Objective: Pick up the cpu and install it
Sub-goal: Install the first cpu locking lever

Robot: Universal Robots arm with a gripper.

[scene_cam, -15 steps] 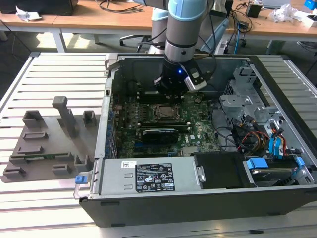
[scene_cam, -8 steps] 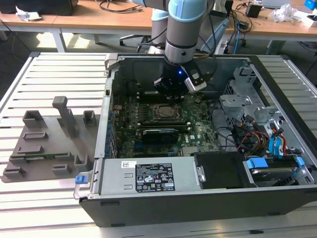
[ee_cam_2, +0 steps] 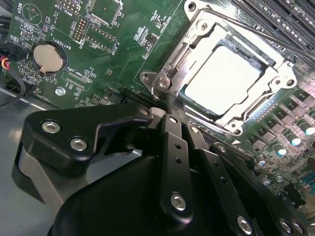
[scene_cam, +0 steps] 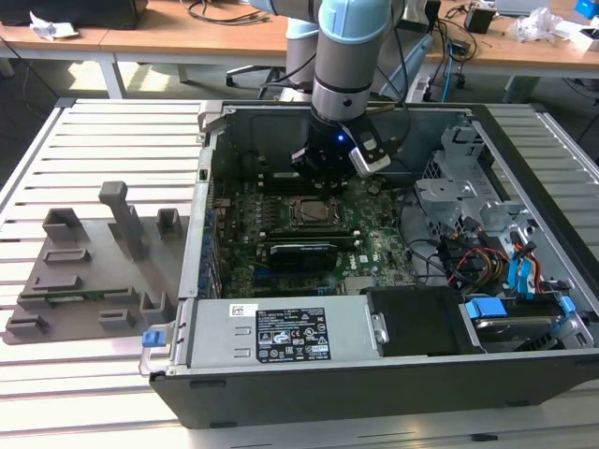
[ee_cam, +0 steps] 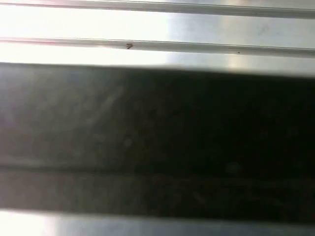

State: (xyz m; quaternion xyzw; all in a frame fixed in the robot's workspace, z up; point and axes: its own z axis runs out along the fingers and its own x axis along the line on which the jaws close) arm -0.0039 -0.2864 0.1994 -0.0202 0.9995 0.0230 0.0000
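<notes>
slatted metal table (scene_cam: 112,131), wooden desks (scene_cam: 187,37) behind

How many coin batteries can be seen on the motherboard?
1. The coin battery sits in a round holder on the motherboard in the second wrist view, apart from the cpu in its socket. The arm may hide others.
</notes>
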